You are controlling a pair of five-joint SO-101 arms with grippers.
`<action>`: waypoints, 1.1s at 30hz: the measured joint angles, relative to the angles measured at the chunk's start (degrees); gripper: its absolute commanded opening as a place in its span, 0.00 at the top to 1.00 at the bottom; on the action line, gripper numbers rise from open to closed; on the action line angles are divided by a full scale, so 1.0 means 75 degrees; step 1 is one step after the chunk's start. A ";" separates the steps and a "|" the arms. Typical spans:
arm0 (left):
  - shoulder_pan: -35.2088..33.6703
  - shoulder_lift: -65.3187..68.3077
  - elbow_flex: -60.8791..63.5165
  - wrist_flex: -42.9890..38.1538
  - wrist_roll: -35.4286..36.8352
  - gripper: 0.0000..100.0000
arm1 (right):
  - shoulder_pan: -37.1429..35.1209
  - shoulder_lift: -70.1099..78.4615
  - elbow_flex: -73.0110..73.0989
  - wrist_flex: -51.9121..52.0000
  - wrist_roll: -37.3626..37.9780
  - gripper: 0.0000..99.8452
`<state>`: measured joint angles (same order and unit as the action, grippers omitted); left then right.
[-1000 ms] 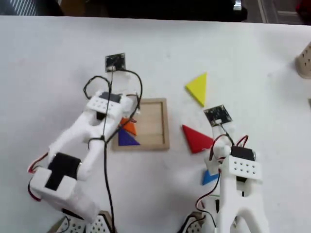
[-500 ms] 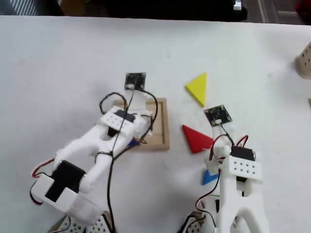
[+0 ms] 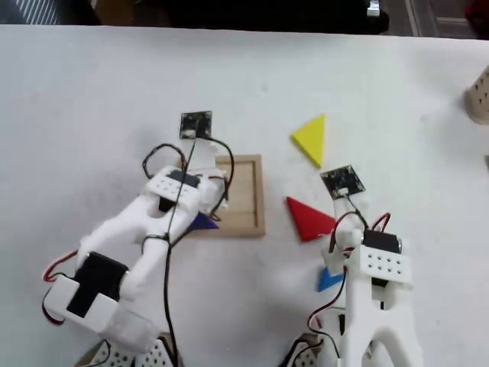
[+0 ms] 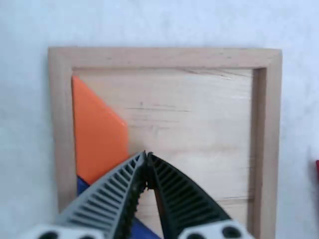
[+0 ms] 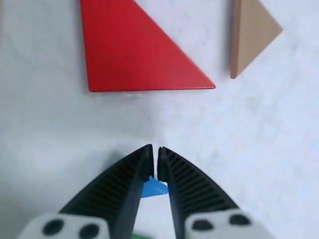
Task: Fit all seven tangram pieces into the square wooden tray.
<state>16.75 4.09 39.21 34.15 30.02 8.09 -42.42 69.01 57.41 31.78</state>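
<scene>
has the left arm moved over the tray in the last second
Yes. The left gripper shifted slightly right over the wooden tray, then drew partway back.

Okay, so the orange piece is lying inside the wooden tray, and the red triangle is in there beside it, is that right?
Not quite. The orange piece does lie inside the wooden tray, but the red triangle is not in there beside it. It lies flat on the white table, outside the tray and clear of its rim. The high view shows this.

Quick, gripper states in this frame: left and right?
Left gripper: shut, empty, over the wooden tray.
Right gripper: shut, empty; a blue piece lies beneath it.
</scene>
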 measured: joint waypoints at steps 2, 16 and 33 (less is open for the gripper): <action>0.0000 0.0000 0.0000 0.0000 0.0000 0.98 | 0.0000 0.0000 0.0000 0.0000 0.0000 0.98; -0.0563 -0.1782 0.0516 0.0176 0.0000 0.97 | 0.0000 0.0000 0.0000 0.0000 0.0000 0.98; -0.2696 -0.4278 0.2637 -0.0234 -0.0211 0.97 | 0.0000 0.0000 -0.0129 -0.0012 0.0000 0.98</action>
<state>-3.47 -28.00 58.99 32.40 28.44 8.09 -42.42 68.04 57.32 31.78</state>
